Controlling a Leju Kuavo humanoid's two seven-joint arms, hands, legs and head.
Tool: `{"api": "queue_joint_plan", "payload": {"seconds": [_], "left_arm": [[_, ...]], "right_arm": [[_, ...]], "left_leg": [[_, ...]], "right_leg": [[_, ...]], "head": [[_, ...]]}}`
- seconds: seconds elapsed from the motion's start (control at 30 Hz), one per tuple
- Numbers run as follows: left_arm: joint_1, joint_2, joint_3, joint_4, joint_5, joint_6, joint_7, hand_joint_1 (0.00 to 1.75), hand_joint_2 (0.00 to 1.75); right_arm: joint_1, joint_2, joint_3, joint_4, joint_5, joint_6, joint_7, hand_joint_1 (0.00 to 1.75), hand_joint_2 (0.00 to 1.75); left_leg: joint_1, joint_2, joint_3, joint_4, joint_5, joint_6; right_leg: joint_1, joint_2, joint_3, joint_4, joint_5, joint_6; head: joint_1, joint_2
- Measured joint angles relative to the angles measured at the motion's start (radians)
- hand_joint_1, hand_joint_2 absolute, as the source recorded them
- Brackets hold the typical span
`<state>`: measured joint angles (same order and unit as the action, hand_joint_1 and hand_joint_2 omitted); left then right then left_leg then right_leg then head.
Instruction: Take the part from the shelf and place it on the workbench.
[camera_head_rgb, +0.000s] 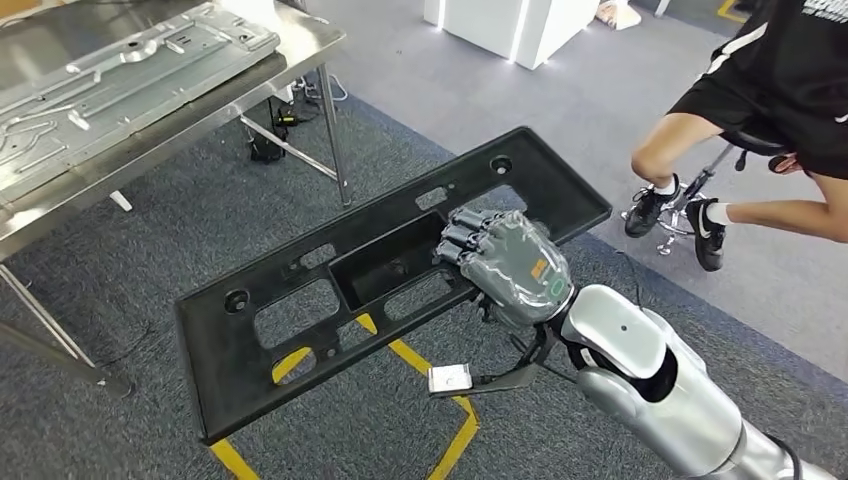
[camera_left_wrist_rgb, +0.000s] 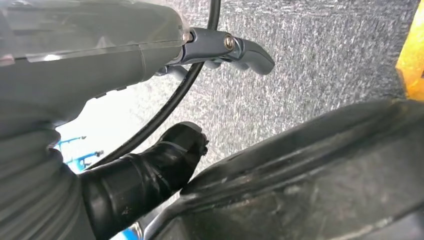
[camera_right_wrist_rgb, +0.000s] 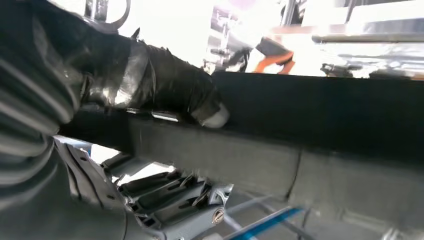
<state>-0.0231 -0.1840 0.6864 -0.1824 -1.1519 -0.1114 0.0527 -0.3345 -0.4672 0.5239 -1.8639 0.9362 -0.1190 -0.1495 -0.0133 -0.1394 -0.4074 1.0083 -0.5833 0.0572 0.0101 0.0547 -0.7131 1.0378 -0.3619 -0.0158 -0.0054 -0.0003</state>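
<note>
The part (camera_head_rgb: 390, 285), a long black plastic panel with cut-out windows and a recessed middle, is off the shelf and in the air above the grey carpet (camera_head_rgb: 150, 420), carried tilted, with its far end higher than its near end. The right hand (camera_head_rgb: 505, 265) grips it along one long edge, fingers curled over into a window; in the right wrist view the dark thumb (camera_right_wrist_rgb: 165, 95) lies along the panel's rim (camera_right_wrist_rgb: 320, 110), so the hold looks firm. The left hand (camera_left_wrist_rgb: 75, 75) appears in its own wrist view beside a dark curved body, with carpet beyond it. It seems to hold nothing, and its fingers are spread open.

So the picking half looks done and the placing half remains. The tabletop (camera_head_rgb: 160, 140), a steel workbench, stands beyond the part's far edge and well apart from it, and it already carries a grey stamped metal sheet (camera_head_rgb: 110, 70). Judging by that gap, the robot has yet to close on the tabletop and lower the part. A seated person (camera_head_rgb: 770, 110) is beyond the part's opposite end, and yellow floor tape (camera_head_rgb: 440, 375) runs beneath it.
</note>
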Motion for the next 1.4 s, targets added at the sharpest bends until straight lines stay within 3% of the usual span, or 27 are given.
{"api": "queue_joint_plan", "payload": {"seconds": [0.07, 0.13, 0.23, 0.27, 0.3, 0.33, 0.4, 0.43, 0.47, 0.5, 0.57, 0.63, 0.7, 0.77, 0.8, 0.83, 0.9, 0.93, 0.97, 1.03, 1.1, 1.13, 1.2, 1.27, 1.3, 1.33, 1.4], "left_arm": [[-0.001, 0.002, 0.000, 0.000, 0.000, 0.001, -0.001, 0.00, 1.75], [-0.001, 0.004, 0.000, 0.000, 0.000, 0.001, -0.002, 0.00, 1.75], [0.000, 0.005, 0.000, 0.000, 0.000, 0.001, -0.004, 0.00, 1.75], [0.002, 0.005, 0.000, 0.000, 0.000, 0.001, -0.004, 0.00, 1.75], [0.005, 0.005, 0.000, 0.000, 0.000, 0.001, -0.004, 0.00, 1.75], [0.009, 0.005, 0.000, 0.000, 0.000, 0.001, -0.005, 0.00, 1.75], [0.015, 0.006, 0.000, 0.001, 0.000, 0.001, -0.005, 0.00, 1.75], [0.016, 0.006, 0.000, 0.002, 0.000, 0.001, -0.005, 0.00, 1.75], [0.015, 0.006, 0.000, 0.002, 0.000, 0.001, -0.006, 0.00, 1.75], [0.012, 0.007, 0.000, 0.002, 0.000, 0.001, -0.006, 0.00, 1.75], [0.005, 0.008, 0.000, 0.001, 0.000, 0.001, -0.007, 0.00, 1.75], [0.000, 0.009, 0.001, 0.001, 0.000, 0.002, -0.008, 0.00, 1.75], [-0.003, 0.007, 0.001, 0.001, 0.000, 0.003, -0.008, 0.00, 1.75], [-0.002, 0.006, 0.001, 0.001, 0.000, 0.003, -0.008, 0.00, 1.75], [0.000, 0.005, 0.001, 0.001, 0.001, 0.003, -0.008, 0.00, 1.75], [0.003, 0.005, 0.001, 0.001, 0.001, 0.003, -0.008, 0.00, 1.75], [0.010, 0.003, 0.001, 0.003, 0.001, 0.004, -0.008, 0.00, 1.75], [0.010, 0.003, 0.002, 0.004, 0.000, 0.004, -0.008, 0.00, 1.75], [0.009, 0.003, 0.002, 0.005, 0.000, 0.004, -0.008, 0.00, 1.75], [0.004, 0.005, 0.002, 0.005, 0.000, 0.005, -0.008, 0.00, 1.75], [0.001, 0.007, 0.002, 0.004, 0.000, 0.005, -0.008, 0.00, 1.75], [0.000, 0.008, 0.002, 0.004, 0.000, 0.006, -0.008, 0.00, 1.75], [-0.002, 0.009, 0.002, 0.004, 0.000, 0.007, -0.008, 0.00, 1.75], [0.000, 0.009, 0.002, 0.004, 0.000, 0.008, -0.008, 0.00, 1.75], [0.002, 0.009, 0.002, 0.004, 0.001, 0.008, -0.008, 0.00, 1.75], [0.006, 0.009, 0.002, 0.004, 0.001, 0.008, -0.008, 0.00, 1.75], [0.019, 0.009, 0.002, 0.004, 0.001, 0.008, -0.008, 0.00, 1.75]], "right_arm": [[-0.003, 0.000, -0.001, -0.001, 0.001, 0.000, 0.001, 1.75, 1.75], [-0.003, 0.000, -0.001, -0.001, 0.002, 0.000, 0.002, 1.75, 1.75], [-0.003, 0.000, -0.001, 0.000, 0.003, 0.001, 0.001, 1.75, 1.75], [-0.004, 0.000, -0.001, 0.000, 0.003, 0.001, 0.001, 1.75, 1.75], [-0.004, 0.000, -0.001, 0.001, 0.003, 0.001, 0.001, 1.75, 1.75], [-0.004, 0.000, -0.001, 0.001, 0.003, 0.001, 0.002, 1.75, 1.75], [-0.004, 0.000, -0.001, 0.003, 0.003, 0.002, 0.002, 1.75, 1.75], [-0.004, 0.001, 0.000, 0.004, 0.004, 0.003, 0.002, 1.75, 1.75], [-0.007, 0.001, 0.000, 0.004, 0.005, 0.004, 0.003, 1.75, 1.75], [-0.011, 0.001, -0.001, 0.004, 0.006, 0.005, 0.005, 1.75, 1.75], [-0.020, 0.001, -0.001, 0.003, 0.007, 0.005, 0.007, 1.75, 1.75], [-0.024, 0.000, -0.002, 0.003, 0.009, 0.007, 0.008, 1.75, 1.75], [-0.024, 0.000, -0.002, 0.006, 0.012, 0.010, 0.009, 1.75, 1.75], [-0.026, 0.000, -0.002, 0.008, 0.014, 0.012, 0.010, 1.75, 1.75], [-0.027, 0.000, -0.002, 0.009, 0.015, 0.012, 0.010, 1.75, 1.75], [-0.027, 0.000, -0.002, 0.011, 0.015, 0.013, 0.010, 1.75, 1.75], [-0.024, 0.000, -0.001, 0.020, 0.016, 0.014, 0.010, 1.75, 1.75], [-0.024, 0.001, 0.000, 0.024, 0.016, 0.016, 0.010, 1.75, 1.75], [-0.026, 0.001, 0.001, 0.025, 0.016, 0.017, 0.010, 1.75, 1.75], [-0.039, 0.002, 0.000, 0.022, 0.017, 0.019, 0.010, 1.75, 1.75], [-0.047, 0.002, 0.000, 0.021, 0.018, 0.019, 0.011, 1.75, 1.75], [-0.048, 0.002, 0.000, 0.022, 0.018, 0.019, 0.012, 1.75, 1.75], [-0.048, 0.003, 0.002, 0.023, 0.020, 0.022, 0.013, 1.75, 1.75], [-0.048, 0.003, 0.003, 0.024, 0.025, 0.025, 0.019, 1.75, 1.75], [-0.049, 0.004, 0.003, 0.025, 0.028, 0.027, 0.024, 1.75, 1.75], [-0.049, 0.005, 0.004, 0.027, 0.032, 0.029, 0.029, 1.75, 1.75], [-0.048, 0.007, 0.005, 0.035, 0.038, 0.030, 0.038, 1.75, 1.75]], "left_leg": [[-0.009, 0.047, -0.047, 0.095, 0.053, -0.006], [-0.012, 0.104, -0.139, 0.218, 0.055, -0.015], [-0.007, 0.122, -0.243, 0.256, -0.084, -0.031], [-0.005, 0.124, -0.260, 0.230, -0.114, -0.035], [-0.004, 0.132, -0.272, 0.187, -0.104, -0.035], [-0.003, 0.149, -0.279, 0.132, -0.040, -0.033], [-0.009, 0.193, -0.285, 0.041, 0.139, -0.022], [-0.012, 0.204, -0.281, 0.021, 0.198, -0.016], [-0.016, 0.201, -0.275, 0.017, 0.212, -0.010], [-0.016, 0.189, -0.260, 0.021, 0.200, -0.002], [-0.015, 0.163, -0.224, 0.013, 0.176, 0.014], [-0.013, 0.137, -0.183, 0.002, 0.152, 0.026], [-0.011, 0.106, -0.139, -0.007, 0.122, 0.028], [-0.008, 0.070, -0.085, -0.013, 0.084, 0.025], [-0.006, 0.053, -0.057, -0.014, 0.063, 0.022], [-0.004, 0.039, -0.030, -0.015, 0.039, 0.019], [-0.001, 0.014, 0.012, -0.013, -0.006, 0.009], [0.002, 0.004, 0.027, -0.018, -0.025, 0.003], [0.004, -0.003, 0.041, -0.019, -0.033, -0.004], [0.004, 0.004, 0.033, 0.027, -0.001, -0.017], [0.001, 0.059, -0.040, 0.160, 0.062, -0.030], [0.002, 0.092, -0.091, 0.224, 0.069, -0.037], [0.004, 0.122, -0.186, 0.284, 0.007, -0.048], [0.005, 0.126, -0.251, 0.262, -0.082, -0.051], [0.005, 0.127, -0.273, 0.227, -0.092, -0.050], [0.005, 0.129, -0.290, 0.175, -0.052, -0.048], [0.000, 0.137, -0.312, 0.062, 0.143, -0.034]], "right_leg": [[-0.005, -0.023, 0.049, -0.031, -0.021, -0.008], [-0.009, -0.046, 0.103, -0.060, -0.045, -0.009], [-0.012, -0.084, 0.190, -0.084, -0.097, -0.005], [-0.014, -0.096, 0.220, -0.087, -0.117, -0.002], [-0.015, -0.109, 0.252, -0.088, -0.140, 0.001], [-0.015, -0.119, 0.277, -0.090, -0.163, 0.004], [-0.013, -0.136, 0.323, -0.085, -0.212, 0.015], [-0.014, -0.143, 0.345, -0.085, -0.233, 0.022], [-0.015, -0.148, 0.364, -0.075, -0.242, 0.030], [-0.018, -0.150, 0.368, -0.050, -0.237, 0.037], [-0.025, -0.119, 0.318, 0.070, -0.192, 0.043], [-0.030, -0.074, 0.209, 0.215, -0.185, 0.043], [-0.032, -0.059, 0.107, 0.282, -0.262, 0.047], [-0.033, -0.058, 0.034, 0.260, -0.341, 0.053], [-0.033, -0.056, 0.008, 0.221, -0.335, 0.054], [-0.033, -0.047, -0.012, 0.165, -0.275, 0.056], [-0.033, -0.011, -0.040, 0.054, -0.065, 0.055], [-0.031, 0.002, -0.043, 0.026, 0.010, 0.050], [-0.028, 0.006, -0.040, 0.017, 0.038, 0.041], [-0.025, -0.012, -0.004, 0.016, 0.001, 0.018], [-0.028, -0.031, 0.051, -0.010, -0.031, 0.005], [-0.028, -0.041, 0.082, -0.024, -0.048, 0.003], [-0.029, -0.063, 0.147, -0.046, -0.086, 0.002], [-0.029, -0.082, 0.216, -0.062, -0.129, 0.004], [-0.029, -0.089, 0.251, -0.069, -0.151, 0.006], [-0.028, -0.095, 0.284, -0.074, -0.175, 0.008], [-0.025, -0.101, 0.339, -0.080, -0.223, 0.014]], "head": [[-0.002, 0.000], [-0.003, 0.000], [-0.003, 0.000], [-0.003, 0.000], [-0.003, 0.000], [-0.003, 0.000], [-0.002, 0.000], [-0.002, 0.000], [-0.001, 0.000], [-0.002, 0.000], [-0.001, 0.000], [0.000, 0.000], [-0.001, 0.000], [-0.001, 0.000], [-0.001, 0.000], [-0.001, 0.000], [-0.002, 0.000], [-0.002, 0.000], [-0.002, 0.000], [-0.001, 0.000], [-0.002, 0.000], [-0.002, 0.000], [-0.003, 0.000], [-0.003, 0.000], [-0.003, 0.000], [-0.003, 0.000], [-0.002, 0.000]]}}
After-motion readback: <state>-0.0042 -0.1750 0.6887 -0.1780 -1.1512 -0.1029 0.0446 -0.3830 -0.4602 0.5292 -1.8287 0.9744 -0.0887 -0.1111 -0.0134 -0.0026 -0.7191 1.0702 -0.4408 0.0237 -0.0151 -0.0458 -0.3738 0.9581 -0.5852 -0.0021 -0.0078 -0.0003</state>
